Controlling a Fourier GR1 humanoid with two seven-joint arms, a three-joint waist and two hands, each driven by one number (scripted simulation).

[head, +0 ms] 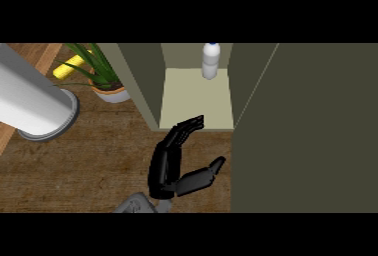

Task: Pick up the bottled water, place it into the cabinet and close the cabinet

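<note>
The bottled water (211, 61), white with a blue cap, stands upright at the back of the open cabinet (193, 97), on its pale shelf. The cabinet's dark door (310, 130) is swung out toward me on the right. My left hand (171, 165) is over the wooden counter just in front of the cabinet's opening. Its fingers are loosely curved and point at the shelf's front edge, the thumb sticks out to the right toward the door, and it holds nothing. The bottle is well apart from it. My right hand does not show.
A potted green plant (105, 80) stands left of the cabinet, with a yellow object (70, 67) behind it. A big pale grey cylinder (33, 100) fills the upper left. Bare wooden counter (88, 160) lies left of my hand.
</note>
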